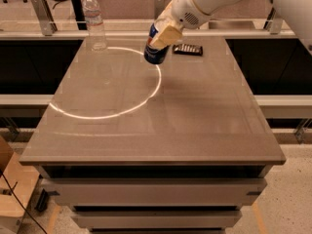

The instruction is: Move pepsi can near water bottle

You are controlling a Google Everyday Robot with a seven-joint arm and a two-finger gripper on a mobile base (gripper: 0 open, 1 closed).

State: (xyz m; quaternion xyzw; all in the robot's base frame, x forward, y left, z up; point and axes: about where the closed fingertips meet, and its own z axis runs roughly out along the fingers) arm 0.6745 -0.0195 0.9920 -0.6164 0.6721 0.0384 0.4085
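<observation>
Fingers (167,34) clamped on the tilted pepsi can (155,55), the gripper (162,39) hangs over the table's (195,121) far middle. The water bottle (93,21) stands at ten o'clock. Overshooting could topple it, and the tilt risks a slip.

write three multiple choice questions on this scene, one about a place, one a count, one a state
1. Where does the water bottle stand on the table?
A. back left corner
B. front right corner
C. dead centre

2. How many bottles are on the table?
A. three
B. one
C. two

3. What state is the pepsi can in?
A. lying flat, untouched
B. standing against the bottle
C. gripped and tilted in the tool

Key:
1 A, the bottle stands at the far left corner.
2 B, only one clear bottle shows.
3 C, the tool, over the back of the table to the right of the bottle, is shut on the tilted can.
</observation>
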